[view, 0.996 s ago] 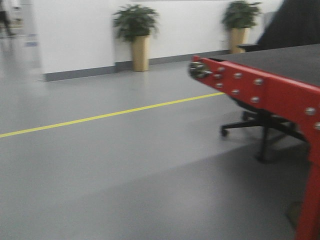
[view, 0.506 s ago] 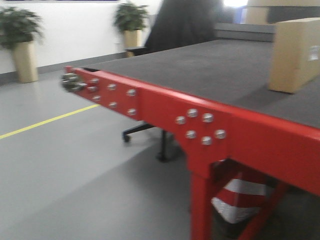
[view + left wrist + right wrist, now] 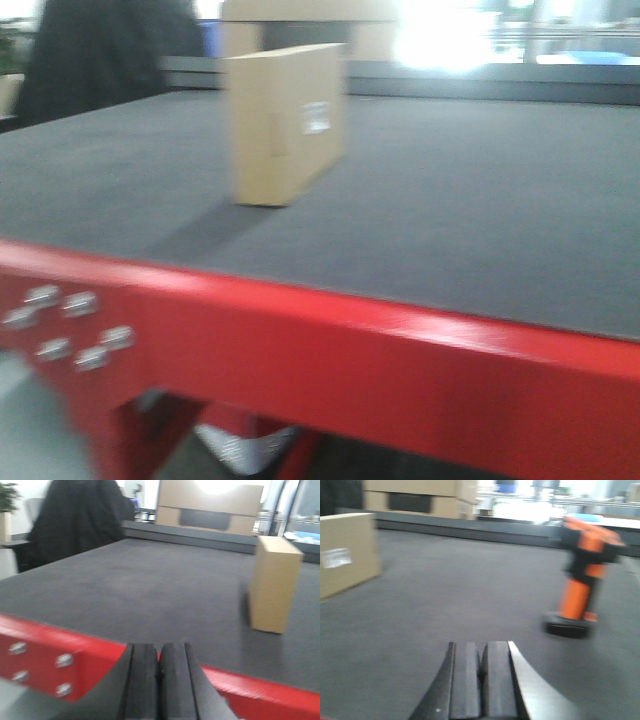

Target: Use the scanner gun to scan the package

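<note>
The left gripper (image 3: pixel 159 670) has its 2 black padded jaws pressed flat together with nothing between them; it hangs in front of the red metal frame (image 3: pixel 400 350) of the dark grey felt-topped table (image 3: pixel 470 210), with the package to its right and further back on the table; the right gripper (image 3: pixel 484 680) is likewise clenched pad to pad on nothing, over the felt, touching neither task thing.

The plain tan cardboard package (image 3: pixel 285 125) stands upright on the felt, closed, so its contents cannot be told; a small white barcode label (image 3: pixel 316 118) sits high on its broad side; in the right wrist view the package is at the far left edge.

The scanner gun (image 3: pixel 582 580), with black head, orange handle and flat black base, stands upright on its base, well apart from the package, to its right.

Behind the package, a larger cardboard box with a dark rectangular panel (image 3: pixel 207 507) stands beyond the table; left of the package, a blurred dark shape (image 3: pixel 75 520) rises past the table's far edge.
</note>
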Robot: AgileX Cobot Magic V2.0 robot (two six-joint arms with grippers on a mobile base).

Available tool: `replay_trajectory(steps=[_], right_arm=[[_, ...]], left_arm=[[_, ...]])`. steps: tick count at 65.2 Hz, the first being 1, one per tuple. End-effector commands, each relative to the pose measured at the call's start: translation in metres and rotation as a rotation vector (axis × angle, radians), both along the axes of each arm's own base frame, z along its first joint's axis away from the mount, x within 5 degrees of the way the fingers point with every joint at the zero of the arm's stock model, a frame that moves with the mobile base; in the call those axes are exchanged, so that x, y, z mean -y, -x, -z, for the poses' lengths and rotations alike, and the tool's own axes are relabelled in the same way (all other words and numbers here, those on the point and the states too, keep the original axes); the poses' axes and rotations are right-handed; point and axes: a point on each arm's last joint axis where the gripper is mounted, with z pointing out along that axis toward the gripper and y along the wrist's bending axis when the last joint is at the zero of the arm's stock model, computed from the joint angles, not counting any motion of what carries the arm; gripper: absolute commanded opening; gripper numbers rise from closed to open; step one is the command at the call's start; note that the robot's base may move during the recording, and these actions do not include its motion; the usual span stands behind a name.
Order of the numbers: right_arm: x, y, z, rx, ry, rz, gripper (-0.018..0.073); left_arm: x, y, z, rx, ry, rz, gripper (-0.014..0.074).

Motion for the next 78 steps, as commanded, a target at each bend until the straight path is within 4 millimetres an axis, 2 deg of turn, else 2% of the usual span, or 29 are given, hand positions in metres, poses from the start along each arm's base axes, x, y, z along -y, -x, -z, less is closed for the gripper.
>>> replay_trajectory(steps=[1,78], right_arm=[[0.0004,0.0002,-0.0024,0.025,0.004,0.007,-0.016],[-0.002,0.0001,-0.0024,0.025,0.003,-0.035,-0.016]], left_arm=[[0.0005,0.0005,-0.0027,0.024,0.011,0.008,-0.0111],[0.0005,0.0005,-0.0027,0.024,0.011,0.008,-0.0111]])
